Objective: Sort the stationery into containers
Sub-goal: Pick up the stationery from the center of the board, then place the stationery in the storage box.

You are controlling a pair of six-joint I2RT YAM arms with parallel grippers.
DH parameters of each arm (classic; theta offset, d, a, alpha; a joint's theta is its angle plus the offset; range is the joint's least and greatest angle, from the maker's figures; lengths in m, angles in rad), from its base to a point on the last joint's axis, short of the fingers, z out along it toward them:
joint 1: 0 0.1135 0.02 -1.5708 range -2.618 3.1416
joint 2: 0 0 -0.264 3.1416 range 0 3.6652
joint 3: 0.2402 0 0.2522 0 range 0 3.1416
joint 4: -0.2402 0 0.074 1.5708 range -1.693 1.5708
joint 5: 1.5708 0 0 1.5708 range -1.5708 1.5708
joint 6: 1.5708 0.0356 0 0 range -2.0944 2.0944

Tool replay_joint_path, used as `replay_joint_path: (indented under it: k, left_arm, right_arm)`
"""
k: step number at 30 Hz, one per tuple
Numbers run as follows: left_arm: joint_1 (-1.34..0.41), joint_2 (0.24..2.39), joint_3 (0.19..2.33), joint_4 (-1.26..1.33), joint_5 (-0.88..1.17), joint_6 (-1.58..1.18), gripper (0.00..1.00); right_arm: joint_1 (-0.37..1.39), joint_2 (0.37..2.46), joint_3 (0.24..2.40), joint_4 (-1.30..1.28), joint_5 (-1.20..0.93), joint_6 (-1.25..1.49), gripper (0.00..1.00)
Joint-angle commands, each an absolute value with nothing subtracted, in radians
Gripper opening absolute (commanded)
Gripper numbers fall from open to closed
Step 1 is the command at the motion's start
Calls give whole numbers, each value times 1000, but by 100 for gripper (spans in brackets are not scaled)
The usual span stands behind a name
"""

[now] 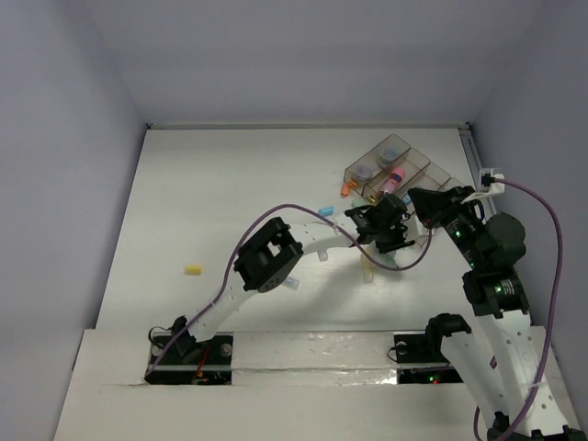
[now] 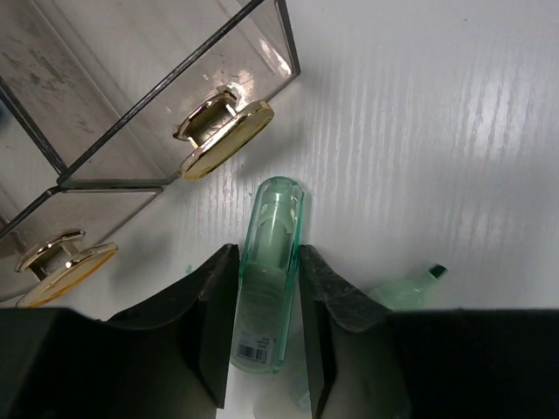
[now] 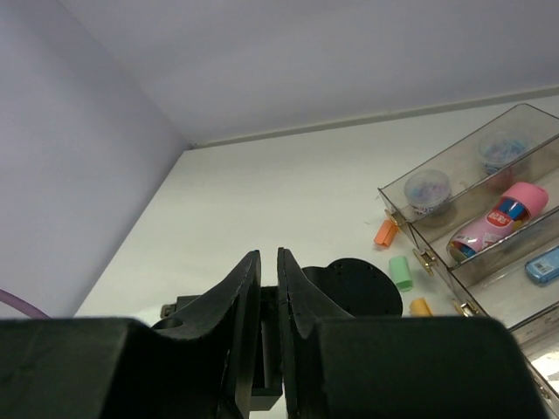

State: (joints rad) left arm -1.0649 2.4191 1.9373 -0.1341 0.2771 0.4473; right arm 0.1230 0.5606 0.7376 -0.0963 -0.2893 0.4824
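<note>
Okay, we're pinching the pale green marker (image 2: 271,218) with left gripper (image 2: 268,262), right gripper (image 3: 268,257) pressed together; gripping around its middle, we're holding it steady.

White table (image 1: 230,184): divided tray (image 1: 354,173) far right; yellow marker (image 1: 193,269) left; pale green marker (image 2: 269,253) beside tray.

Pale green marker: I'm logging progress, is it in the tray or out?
Out: the pale green marker is held up above the table outside the tray, clamped by the left gripper.
</note>
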Motion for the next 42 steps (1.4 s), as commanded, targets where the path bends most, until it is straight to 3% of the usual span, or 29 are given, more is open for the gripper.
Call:
replay_joint_path:
  k: [1,10,17,21,25,36,42]
  left_arm:
    - [-1062,2395,1911,-138,278,460,25]
    - [-1062,2263,1740,26,207,422,0]
    - [-1062,2043,1554,241,161,367,0]
    - [-1049,1994,1554,282,164,321,0]
    - [-1003,2009,1629,324,190,218,0]
    - [-983,2331,2113,216,86,11,0]
    - [-974,2453,2250,193,107,-26,3]
  right_arm:
    - [118,557,741,-35,-296,472,19]
    - [118,552,735,-37,-267,469,19]
    - [118,538,719,-40,-204,471,20]
    - [118,532,713,-40,-196,471,20]
    - [118,525,706,-37,-186,472,20]
    - [118,411,683,-45,-81,491,20]
    - [118,350,672,-43,-32,494,21]
